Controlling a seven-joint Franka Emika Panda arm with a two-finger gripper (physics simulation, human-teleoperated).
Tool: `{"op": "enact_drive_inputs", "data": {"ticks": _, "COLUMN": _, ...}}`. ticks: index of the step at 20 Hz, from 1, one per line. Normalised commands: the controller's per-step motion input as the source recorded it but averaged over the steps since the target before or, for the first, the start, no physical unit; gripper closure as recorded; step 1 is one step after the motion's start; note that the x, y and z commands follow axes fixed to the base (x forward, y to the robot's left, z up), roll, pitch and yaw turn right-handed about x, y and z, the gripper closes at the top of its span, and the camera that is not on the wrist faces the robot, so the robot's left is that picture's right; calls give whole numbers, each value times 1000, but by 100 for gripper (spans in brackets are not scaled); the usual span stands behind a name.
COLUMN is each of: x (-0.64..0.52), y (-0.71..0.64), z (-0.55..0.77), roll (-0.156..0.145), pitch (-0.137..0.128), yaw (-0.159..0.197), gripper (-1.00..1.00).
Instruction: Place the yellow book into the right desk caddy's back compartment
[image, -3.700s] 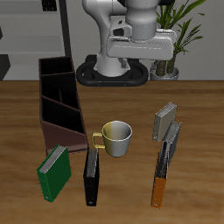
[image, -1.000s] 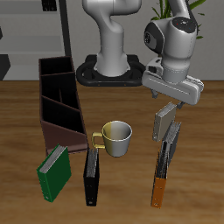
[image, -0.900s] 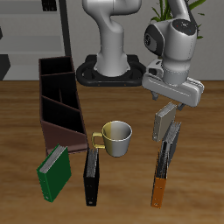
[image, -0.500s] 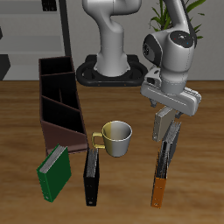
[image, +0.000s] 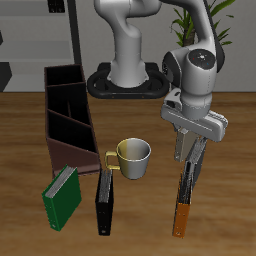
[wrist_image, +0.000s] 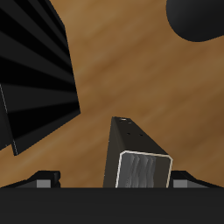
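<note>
My jaws (image: 187, 152) sit low over the yellow book (image: 186, 144), spread with 1 finger on each side of it. In the wrist view the left fingertip stands clear of the book (wrist_image: 138, 156), with bare counter (wrist_image: 96, 92) showing between them, and the right tip sits against the book's edge, so I am straddling it and not pinching it. The book stands on edge directly under the jaws, its ribbed page end facing the wrist camera.

Just beside the jaws, nearer the counter's front edge, I see a dark grey book (image: 187, 189), leaning close against the yellow one; the wrist view shows its dark bulk (wrist_image: 37, 74) next to the yellow book. I cannot tell whether the 2 books touch.

Farther out from the jaws, toward the middle of the counter, a mug (image: 132, 158) with a yellow handle stands upright. Beyond it lie a black book (image: 104, 203) and a green book (image: 61, 196), both nearer the front edge.

Well apart from the jaws, across the counter, the caddy (image: 66, 117) stands with 4 cells, and its back compartment (image: 64, 79) is the cell farthest from the front edge.
</note>
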Motion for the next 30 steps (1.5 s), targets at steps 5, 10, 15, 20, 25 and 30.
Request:
{"op": "enact_drive_inputs", "data": {"ticks": 5, "x": 28, "y": -225, "z": 77, "roll": -29, "pitch": -3, "yaw": -30, "gripper": 100}}
{"op": "enact_drive_inputs", "data": {"ticks": 10, "x": -43, "y": -159, "z": 248, "roll": -5, "pitch": -35, "yaw": -7, "gripper": 100}}
{"op": "enact_drive_inputs", "data": {"ticks": 15, "x": -65, "y": -157, "z": 287, "roll": -13, "pitch": -43, "yaw": 31, "gripper": 100}}
{"op": "enact_drive_inputs", "data": {"ticks": 20, "x": -79, "y": -131, "z": 285, "roll": 5, "pitch": -33, "yaw": 29, "gripper": 100}}
{"op": "enact_drive_inputs", "data": {"ticks": 25, "x": -190, "y": -146, "z": 393, "roll": 45, "pitch": -67, "yaw": 103, "gripper": 100}}
{"op": "enact_drive_inputs", "data": {"ticks": 30, "x": -225, "y": -75, "z": 264, "roll": 61, "pitch": -43, "yaw": 121, "gripper": 100}}
